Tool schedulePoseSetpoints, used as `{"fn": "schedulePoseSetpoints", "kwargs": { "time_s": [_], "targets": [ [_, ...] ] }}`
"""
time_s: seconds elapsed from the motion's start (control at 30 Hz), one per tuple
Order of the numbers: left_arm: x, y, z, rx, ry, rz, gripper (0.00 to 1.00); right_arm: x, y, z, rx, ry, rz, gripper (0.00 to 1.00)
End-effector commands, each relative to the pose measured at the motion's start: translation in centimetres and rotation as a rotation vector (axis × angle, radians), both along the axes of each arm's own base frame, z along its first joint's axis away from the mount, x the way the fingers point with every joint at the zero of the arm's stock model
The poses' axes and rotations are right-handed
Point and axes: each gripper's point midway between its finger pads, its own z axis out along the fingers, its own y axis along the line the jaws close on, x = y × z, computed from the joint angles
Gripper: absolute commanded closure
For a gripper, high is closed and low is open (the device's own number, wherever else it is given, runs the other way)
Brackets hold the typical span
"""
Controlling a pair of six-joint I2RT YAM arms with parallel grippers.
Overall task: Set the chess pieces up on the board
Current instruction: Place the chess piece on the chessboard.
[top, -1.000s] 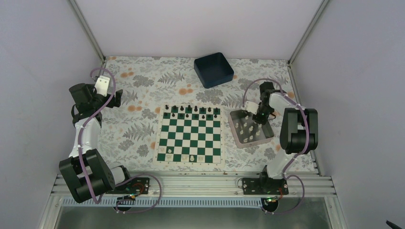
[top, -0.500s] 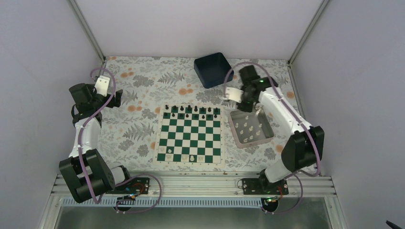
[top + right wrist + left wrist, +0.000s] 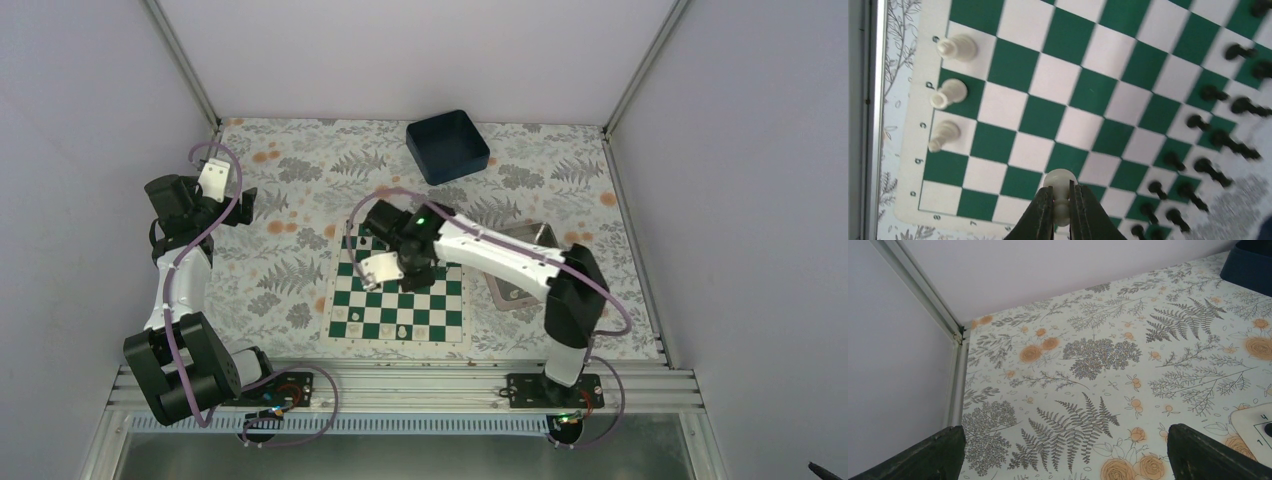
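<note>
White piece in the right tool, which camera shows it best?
The right wrist view: the white piece is close up, pinched in the right tool above the board. In the top view the right arm hides it. The left wrist view misses it, facing tablecloth and a board corner.

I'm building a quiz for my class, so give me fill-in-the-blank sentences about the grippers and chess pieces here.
The right gripper is shut on a ___ chess piece over the board.
In the right wrist view, ___ white pieces stand along the board's lettered edge.
The left gripper is ___ and empty, over the floral cloth.
Missing words: white; three; open.
</note>
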Motion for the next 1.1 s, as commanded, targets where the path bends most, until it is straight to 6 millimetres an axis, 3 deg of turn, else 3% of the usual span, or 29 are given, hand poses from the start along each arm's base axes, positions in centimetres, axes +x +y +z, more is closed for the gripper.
{"fn": "schedulePoseSetpoints", "kwargs": {
  "time_s": [0.0, 0.27, 0.63, 1.07],
  "targets": [
    [-0.3, -0.1, 0.2, -0.008, -0.008, -0.002, 0.00, -1.9, 2.9, -1.8, -0.005, 0.045, 0.059, 0.92],
    [-0.4, -0.2, 0.2, -0.008, -0.006, -0.001, 0.00, -5.2, 6.4, -5.8, -0.023, 0.098, 0.176, 0.92],
    [-0.4, -0.2, 0.1, -0.010, -0.007, -0.006, 0.00, -5.4, 8.6, -8.4, -0.025, 0.120, 0.209, 0.92],
    [-0.4, -0.3, 0.0, -0.011, -0.006, -0.009, 0.00, -5.4, 9.1, -10.0, -0.044, 0.142, 0.222, 0.92]
  ]
}}
